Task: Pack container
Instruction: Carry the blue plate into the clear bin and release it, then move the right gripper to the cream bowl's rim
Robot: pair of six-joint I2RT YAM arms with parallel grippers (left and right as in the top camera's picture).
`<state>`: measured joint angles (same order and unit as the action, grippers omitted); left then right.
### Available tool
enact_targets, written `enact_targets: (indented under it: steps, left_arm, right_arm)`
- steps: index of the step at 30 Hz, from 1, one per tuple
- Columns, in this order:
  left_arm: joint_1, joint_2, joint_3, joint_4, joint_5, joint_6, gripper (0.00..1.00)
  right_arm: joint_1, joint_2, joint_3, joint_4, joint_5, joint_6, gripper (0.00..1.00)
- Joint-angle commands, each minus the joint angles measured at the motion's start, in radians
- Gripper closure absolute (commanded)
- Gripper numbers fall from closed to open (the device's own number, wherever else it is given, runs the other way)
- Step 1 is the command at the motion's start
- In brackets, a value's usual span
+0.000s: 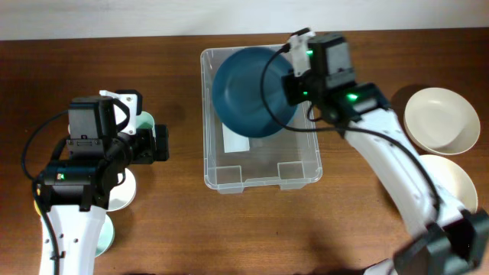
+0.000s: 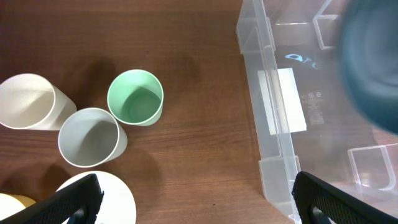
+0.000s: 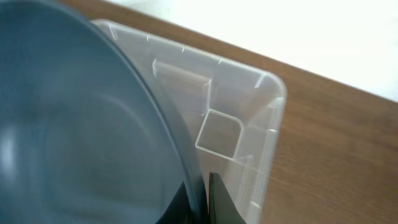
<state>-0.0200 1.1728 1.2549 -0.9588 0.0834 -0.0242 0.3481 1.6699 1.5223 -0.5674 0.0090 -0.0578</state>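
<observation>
Much of the container (image 1: 263, 182) hidden from above: far end covered by a blue bowl (image 1: 244, 95) and by the right gripper (image 1: 291, 76). Sits open side up on the table (image 1: 183, 229), right below the right gripper and a short way ahead of the left gripper (image 1: 162, 143), apart from the latter. Long axis lying crosswise to the left gripper's reach, one long wall facing its fingertips. White label (image 2: 291, 99) on the base running along that same axis.

Right gripper pinched tight on the bowl's rim, the bowl nearly level. Cannot tell whether the bowl touches the container. In the right wrist view only two dark fingertips (image 3: 219, 198) at the bottom edge, with the bowl blurred and cut off, filling the left half. One corner of the container clear beyond it.

Left gripper spread wide, holding nothing, just its two finger ends (image 2: 74, 199) in the corners of its wrist view. Beside it a green cup (image 2: 135, 98), a grey cup (image 2: 91, 137) and a cream cup (image 2: 28, 101), the last cut off at the edge. From above, mostly buried under the left arm.
</observation>
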Motion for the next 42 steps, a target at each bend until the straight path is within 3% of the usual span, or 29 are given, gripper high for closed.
enact_targets:
  steps: [1, 14, 17, 19, 25, 32, 33, 35, 39, 40, 42]
  left_arm:
    - [0.003, 0.006, 0.023, -0.001, 0.018, -0.006, 0.0]
    - [0.003, 0.006, 0.023, -0.001, 0.018, -0.006, 0.0]
    - [0.003, 0.006, 0.023, -0.001, 0.018, -0.006, 0.0]
    - [0.003, 0.006, 0.023, -0.001, 0.018, -0.006, 0.0]
    - [0.003, 0.006, 0.023, -0.001, 0.018, -0.006, 0.0]
    - [0.003, 0.006, 0.023, -0.002, 0.018, -0.006, 0.0]
    - [0.003, 0.006, 0.023, -0.002, 0.018, -0.006, 0.0]
    - [0.003, 0.006, 0.023, -0.002, 0.018, -0.006, 0.0]
    - [0.003, 0.006, 0.023, -0.002, 0.018, -0.006, 0.0]
    - [0.003, 0.006, 0.023, -0.002, 0.018, -0.006, 0.0]
    - [0.003, 0.006, 0.023, -0.002, 0.018, -0.006, 0.0]
  right_arm:
    - [0.005, 0.096, 0.022, 0.058, 0.048, 0.039, 0.96]
    - [0.004, 0.262, 0.022, 0.171, 0.049, 0.051, 0.96]
    - [0.004, 0.264, 0.022, 0.172, 0.049, 0.051, 0.9]
    - [0.004, 0.264, 0.022, 0.172, 0.049, 0.051, 0.78]
    - [0.004, 0.261, 0.022, 0.164, 0.049, 0.051, 0.78]
    - [-0.001, 0.139, 0.024, 0.085, 0.049, 0.051, 0.51]
    - [-0.008, 0.106, 0.025, 0.076, 0.052, 0.052, 0.44]
    - [-0.04, 0.041, 0.035, 0.039, 0.092, 0.124, 0.38]
    - [-0.207, -0.051, 0.04, -0.064, 0.134, 0.175, 0.3]
    - [-0.249, -0.053, 0.04, -0.086, 0.134, 0.175, 0.24]
    - [-0.396, -0.036, 0.039, -0.166, 0.134, 0.167, 0.21]
